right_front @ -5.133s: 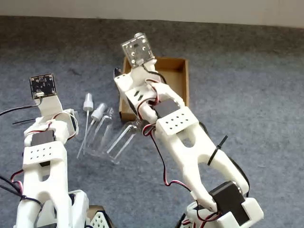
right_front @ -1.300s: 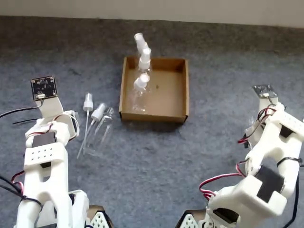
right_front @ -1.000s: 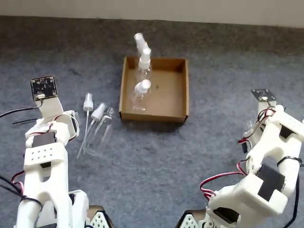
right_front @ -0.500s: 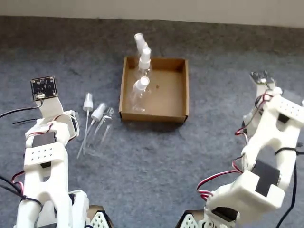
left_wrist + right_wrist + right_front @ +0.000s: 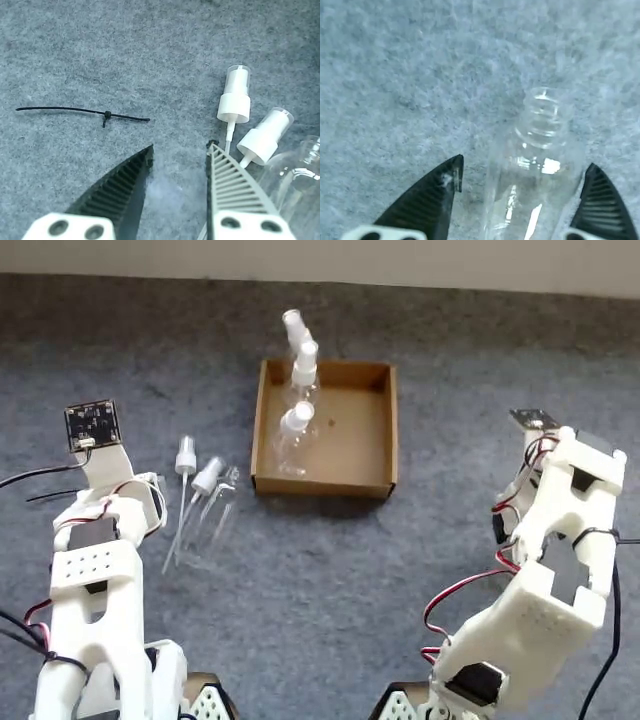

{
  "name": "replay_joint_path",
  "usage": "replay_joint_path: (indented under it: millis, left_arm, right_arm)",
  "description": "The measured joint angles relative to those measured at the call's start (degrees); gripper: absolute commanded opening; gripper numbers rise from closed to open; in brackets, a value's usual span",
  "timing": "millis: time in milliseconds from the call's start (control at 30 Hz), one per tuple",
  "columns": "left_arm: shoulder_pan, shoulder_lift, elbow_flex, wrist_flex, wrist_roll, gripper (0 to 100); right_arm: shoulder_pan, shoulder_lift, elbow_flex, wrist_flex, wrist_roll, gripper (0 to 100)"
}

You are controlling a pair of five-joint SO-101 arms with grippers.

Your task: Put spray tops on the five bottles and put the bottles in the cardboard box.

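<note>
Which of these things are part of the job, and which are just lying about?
Job: box, capped bottles in it, two spray tops, bare bottle beside them, second bare bottle inside the open right gripper.
Lying about: black cable tie on the carpet.

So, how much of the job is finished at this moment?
Done: three capped bottles are in the cardboard box, one top poking past its far wall. In hand: an uncapped bottle sits inside the open right claw, not gripped. Left: two loose spray tops and another bare bottle lie near the open left claw; both bottles need capping and boxing.
</note>
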Motion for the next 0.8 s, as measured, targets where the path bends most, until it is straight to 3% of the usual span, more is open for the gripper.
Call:
replay_joint_path:
  millis: [667,800]
  left_arm:
    - [0.0,0.0,0.0,0.0,0.0,17]
    - [0.35,0.0,0.0,0.0,0.0,17]
  right_arm:
    - [0.26,0.0,-4.84,0.0,-0.35,30.1]
    - [0.26,0.0,-4.84,0.0,-0.35,22.7]
